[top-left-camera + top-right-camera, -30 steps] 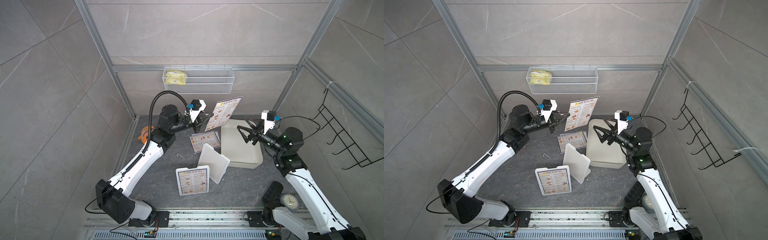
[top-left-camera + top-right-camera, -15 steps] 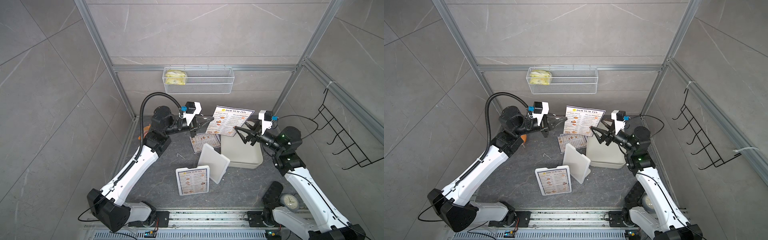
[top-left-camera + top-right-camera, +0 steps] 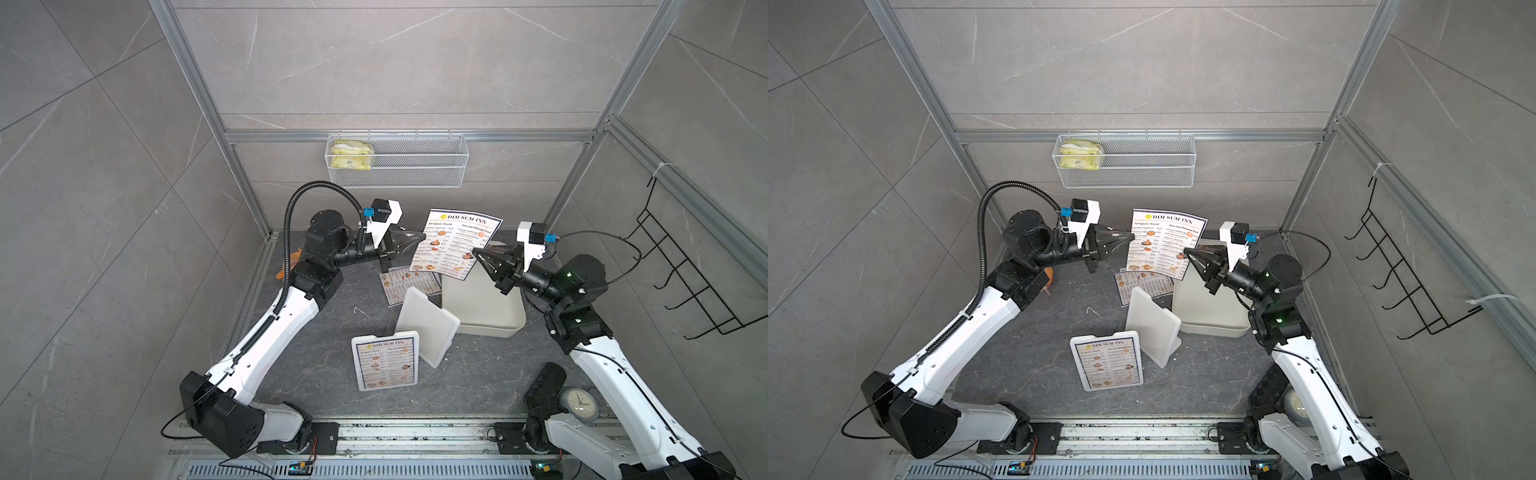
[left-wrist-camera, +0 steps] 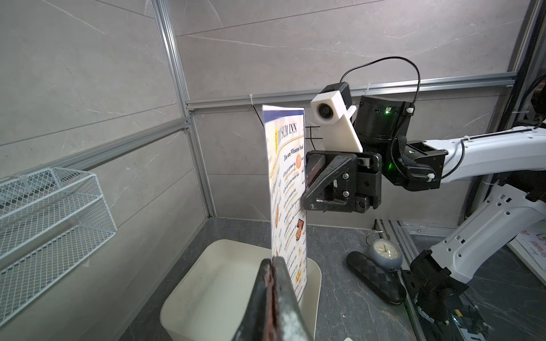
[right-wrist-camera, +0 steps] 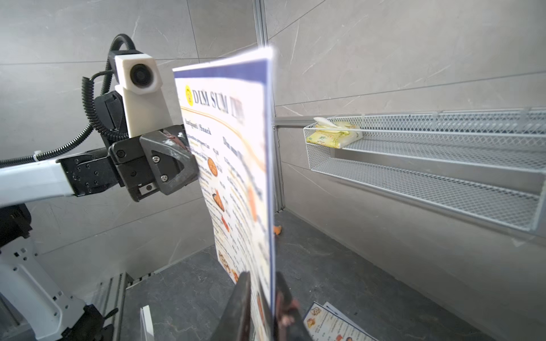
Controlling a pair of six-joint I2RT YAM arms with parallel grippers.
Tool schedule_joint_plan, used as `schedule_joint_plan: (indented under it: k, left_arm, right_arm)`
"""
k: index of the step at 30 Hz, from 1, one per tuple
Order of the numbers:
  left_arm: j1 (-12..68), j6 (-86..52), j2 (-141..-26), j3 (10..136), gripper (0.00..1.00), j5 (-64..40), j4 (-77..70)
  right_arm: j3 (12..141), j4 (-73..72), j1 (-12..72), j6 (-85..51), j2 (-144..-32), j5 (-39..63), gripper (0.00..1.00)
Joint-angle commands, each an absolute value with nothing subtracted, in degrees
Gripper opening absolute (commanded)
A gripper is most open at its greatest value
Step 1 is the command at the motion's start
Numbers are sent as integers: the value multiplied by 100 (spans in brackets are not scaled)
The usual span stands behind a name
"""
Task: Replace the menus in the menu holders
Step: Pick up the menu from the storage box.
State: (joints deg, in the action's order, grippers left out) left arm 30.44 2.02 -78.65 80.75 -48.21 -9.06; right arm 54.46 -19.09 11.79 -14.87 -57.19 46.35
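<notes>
In both top views the held menu (image 3: 455, 243) (image 3: 1165, 243) hangs in the air over the far part of the table (image 3: 316, 374), its printed face with the DIM SUM INN heading turned up toward the camera. The left claw (image 3: 422, 237) (image 3: 1130, 237) is pressed together on the sheet's 9 o'clock edge. The right claw (image 3: 476, 254) (image 3: 1185, 252) narrows to a point on the edge at about 4 o'clock, pinching it there. The cream tray (image 3: 498, 328) (image 3: 1208, 328) sits below the sheet toward 5 o'clock. Loose menus (image 3: 405, 284) (image 3: 1142, 286) lie flat on the table at the sheet's 7 o'clock. A blank holder (image 3: 428, 322) (image 3: 1152, 324) stands tilted just beside the tray. A filled holder (image 3: 385, 360) (image 3: 1106, 360), showing another menu, is at its 7 o'clock.

In the left wrist view the left claw (image 4: 272, 265) has its fingers flat against each other, and the held menu (image 4: 288, 192) rises edge-on from between them. The right claw (image 4: 305, 203) meets the sheet's far edge. The tray (image 4: 206, 280) lies beneath.

In the right wrist view the right claw (image 5: 263, 295) has one finger on each side of the held menu (image 5: 236, 162), close against it. The paper is blurred. The left claw (image 5: 189, 165) grips the opposite edge, and loose menus (image 5: 328, 321) lie on the table below.
</notes>
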Motion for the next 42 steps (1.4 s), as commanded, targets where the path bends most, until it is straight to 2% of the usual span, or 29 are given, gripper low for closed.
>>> schedule_joint_plan:
  k: [1,4,10,16,27,39,42]
  left_arm:
    - [2943,0,-8032,8319,0,-5017,-1050]
    - [2823,-119,-8250,8316,0,-5057,-1186]
    - [2553,-893,-8723,8171,0,-5537,-2060]
    - [2553,-1081,-8928,8064,0,-6016,-2336]
    - [2562,-1692,-9450,7730,0,-6190,-3135]
    - [2592,-2552,-10058,7881,0,-6288,-3893]
    - [2593,-2611,-10104,7932,10,-6310,-3928]
  right_arm:
    - [5593,-1725,1263,-1573,-5634,4783,7]
    - [5667,-1200,1354,-1496,-5627,4774,0]
    - [5616,-483,1480,-1407,-5539,4495,0]
    - [5638,105,1547,-1224,-5480,4368,0]
    - [5976,1129,1555,-662,-5607,4056,0]
    - [6155,1390,1572,-502,-5816,3853,0]
    - [6235,1507,1569,-423,-5836,3841,0]
